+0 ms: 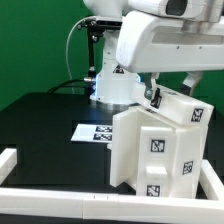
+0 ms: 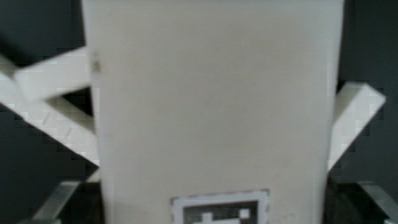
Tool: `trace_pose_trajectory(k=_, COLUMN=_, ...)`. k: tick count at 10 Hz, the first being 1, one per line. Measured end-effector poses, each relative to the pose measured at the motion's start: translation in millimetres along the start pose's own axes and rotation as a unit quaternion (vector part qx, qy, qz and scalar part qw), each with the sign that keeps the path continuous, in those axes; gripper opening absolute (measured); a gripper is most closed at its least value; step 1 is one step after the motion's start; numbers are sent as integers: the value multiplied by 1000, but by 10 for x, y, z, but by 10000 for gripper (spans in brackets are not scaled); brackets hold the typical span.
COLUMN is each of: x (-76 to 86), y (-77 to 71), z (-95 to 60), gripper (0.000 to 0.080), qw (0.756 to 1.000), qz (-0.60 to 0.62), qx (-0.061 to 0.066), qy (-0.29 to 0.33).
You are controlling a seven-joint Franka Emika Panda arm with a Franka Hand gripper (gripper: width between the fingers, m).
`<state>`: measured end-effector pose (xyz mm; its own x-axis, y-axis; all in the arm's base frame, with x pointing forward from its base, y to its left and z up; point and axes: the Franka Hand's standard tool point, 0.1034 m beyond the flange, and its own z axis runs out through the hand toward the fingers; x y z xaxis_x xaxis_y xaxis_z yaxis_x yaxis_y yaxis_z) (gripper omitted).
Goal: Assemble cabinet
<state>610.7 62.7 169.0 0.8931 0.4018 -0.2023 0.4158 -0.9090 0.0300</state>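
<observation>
White plastic cabinet (image 1: 160,145) stands upright near the black counter's (image 1: 40,125) front edge, by the white border rail (image 1: 60,197), its long axis vertical – directly beneath the tool (image 1: 172,88), whose fingers (image 2: 63,197) straddle its panel, grip uncertain.

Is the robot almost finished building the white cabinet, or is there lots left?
Looks partway. Done: white panels already stand together as the cabinet on the black table. In hand: the wrist view shows the end effector straddling a tall white panel; whether it grips is unclear. Left: the cabinet's side looks open, so it seems unfinished.
</observation>
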Motion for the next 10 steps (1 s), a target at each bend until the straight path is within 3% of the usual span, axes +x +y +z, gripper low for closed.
trace_pose_trajectory(k=1, x=52, y=51, z=-2, gripper=552, qw=999, qz=44, qx=21, qy=13)
trace_pose_trajectory(k=2, x=48, y=89, z=-7, gripper=552, qw=995, qz=91, qx=23, qy=37)
trace_pose_trajectory(k=6, x=38, y=36, z=14, gripper=553, qw=969, qz=243, qx=33, qy=30)
trace_pose_trajectory(k=7, x=12, y=56, z=48, gripper=553, qw=950, qz=309, qx=47, qy=26)
trace_pose_trajectory(k=9, x=13, y=41, z=60, gripper=553, qw=881, qz=464, qx=87, qy=17)
trace_pose_trajectory(k=10, x=21, y=46, z=45, gripper=553, qw=854, qz=511, qx=100, qy=18)
